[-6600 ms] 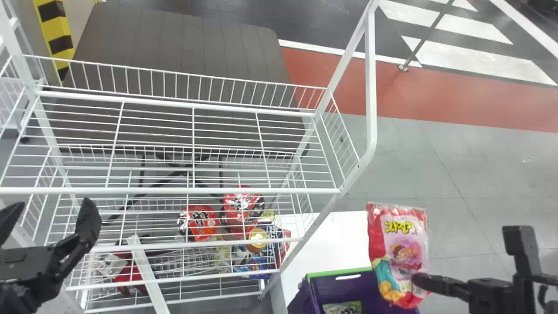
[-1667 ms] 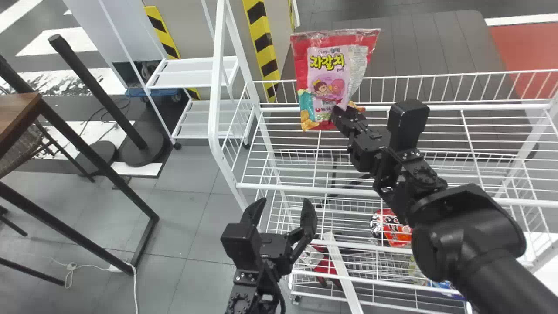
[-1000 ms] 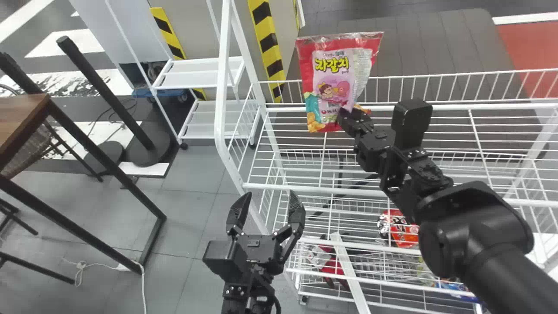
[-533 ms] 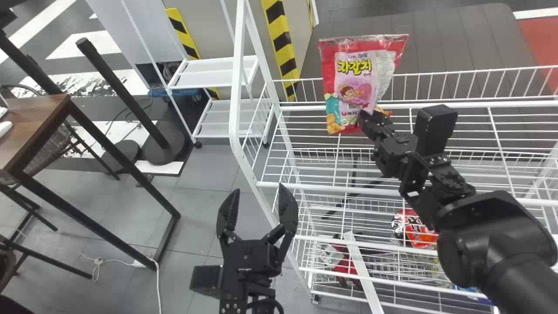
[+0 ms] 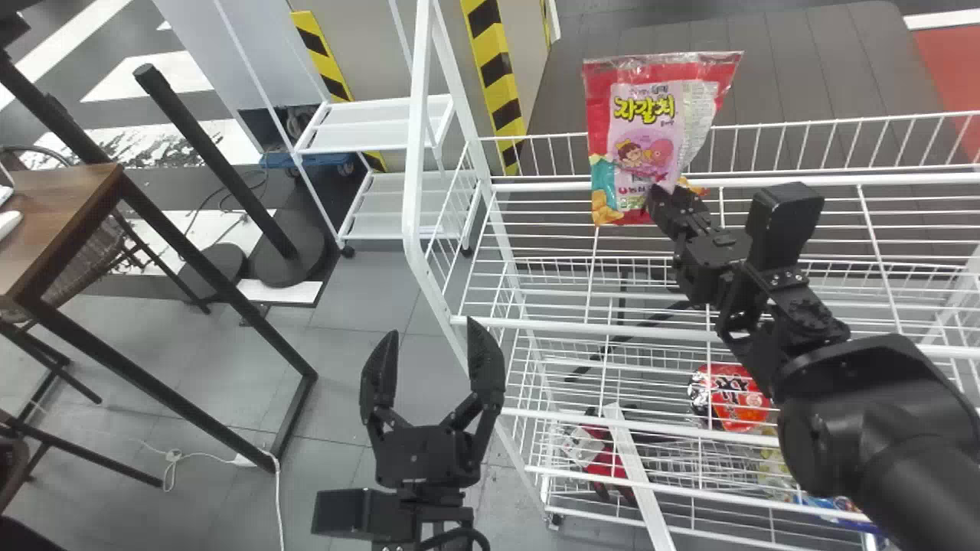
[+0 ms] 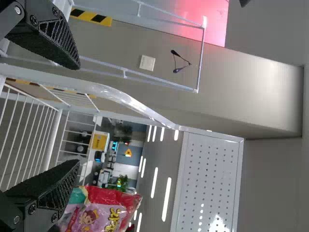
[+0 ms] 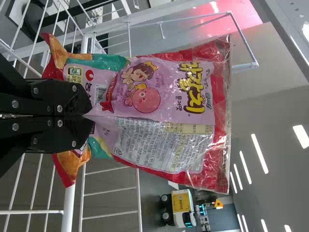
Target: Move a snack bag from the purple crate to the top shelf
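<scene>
1. Far left there's a wooden table (image 5: pixel 65 207) on black legs, with a white cable (image 5: pixel 173 457) lying loose on the grey floor beside it.
2. Next over, a black post (image 5: pixel 214 161) on a round base, then a small white cart (image 5: pixel 375 130) with wheels.
3. Left end effector (image 5: pixel 433 327) is just hanging out near the rack's left end, fingers pointing up in the head view and spread nice and wide.
4. Then the white wire rack (image 5: pixel 417 153), a few tiers of it. Low down inside sits something red and white (image 5: pixel 605 461), partly behind the wires and a white strip (image 5: pixel 639 474), so idk what it is.
5. Snack bag (image 5: pixel 647 122) is up at the top shelf, standing upright, and it overlaps the back rail in the head view. Can't tell if it touches the wires.
6. Right end effector (image 5: pixel 658 195) has the bag pinched near its bottom edge, fingers closed together on the plastic. The right wrist view shows a crease running from the grip.
7. Further right, a red packet (image 5: pixel 739 398) sits on a lower tier, just past the arm.
</scene>
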Controlling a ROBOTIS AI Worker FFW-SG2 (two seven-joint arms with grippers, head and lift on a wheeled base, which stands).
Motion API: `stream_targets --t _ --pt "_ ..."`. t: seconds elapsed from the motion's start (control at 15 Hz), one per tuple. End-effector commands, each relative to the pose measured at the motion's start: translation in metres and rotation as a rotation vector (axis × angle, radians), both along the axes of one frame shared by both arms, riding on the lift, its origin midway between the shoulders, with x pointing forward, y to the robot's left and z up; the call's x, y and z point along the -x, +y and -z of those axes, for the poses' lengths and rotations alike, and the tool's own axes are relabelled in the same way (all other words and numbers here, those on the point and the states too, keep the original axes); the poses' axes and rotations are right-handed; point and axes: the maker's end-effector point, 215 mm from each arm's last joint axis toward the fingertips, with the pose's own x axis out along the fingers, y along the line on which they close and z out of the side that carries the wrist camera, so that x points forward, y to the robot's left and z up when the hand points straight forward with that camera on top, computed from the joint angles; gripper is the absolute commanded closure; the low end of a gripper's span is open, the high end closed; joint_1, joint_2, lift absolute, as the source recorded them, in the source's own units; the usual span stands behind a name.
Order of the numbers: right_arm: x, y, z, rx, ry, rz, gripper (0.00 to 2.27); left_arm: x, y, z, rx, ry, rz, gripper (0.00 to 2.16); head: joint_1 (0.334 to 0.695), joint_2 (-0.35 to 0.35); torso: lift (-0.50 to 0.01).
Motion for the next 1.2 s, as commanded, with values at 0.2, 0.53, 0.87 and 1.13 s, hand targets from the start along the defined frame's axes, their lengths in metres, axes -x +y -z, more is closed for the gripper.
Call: stream_targets --t 0.2,0.53,0.87,1.13 --pt "-0.002 0.008 0.004 -0.001 0.016 -0.053 1.54 0.048 0.043 -0.045 0.053 -0.229 -0.106 0.14 0.695 0.323 0.0" --pt "-0.005 0.004 0.013 0.019 0.033 -0.063 1.54 0.071 0.063 -0.06 0.068 -0.306 -0.165 0.14 0.695 0.35 0.0" --pt "-0.005 -0.004 0.025 0.027 0.053 -0.05 1.26 0.073 0.062 -0.059 0.07 -0.308 -0.164 0.14 0.695 0.35 0.0" --pt "-0.005 -0.006 0.026 0.018 0.058 -0.043 0.3 0.074 0.059 -0.059 0.069 -0.307 -0.157 0.14 0.695 0.35 0.0"
